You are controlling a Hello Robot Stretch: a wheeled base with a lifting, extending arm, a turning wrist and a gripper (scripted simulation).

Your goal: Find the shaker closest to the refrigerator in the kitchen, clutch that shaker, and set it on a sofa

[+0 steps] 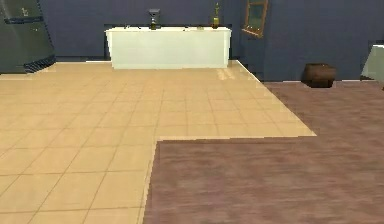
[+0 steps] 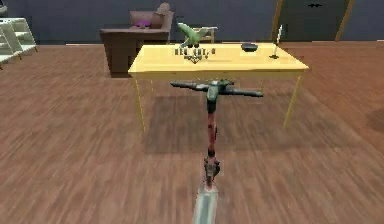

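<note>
Looking across tan floor tiles (image 1: 80,120) to a long white counter (image 1: 168,50) right of a tall dark grey refrigerator (image 1: 24,40), with a small dark upright object (image 1: 154,18) standing on the countertop, too small to name as the shaker. Showing, in the arm side view, a pale grey arm bar (image 2: 210,150) before a yellow rectangular table (image 2: 230,66) bearing a row of small dark items (image 2: 192,52). The dark two-fingered gripper (image 2: 180,85), seen against that table's near edge, holds nothing, its fingers spread wide open.
</note>
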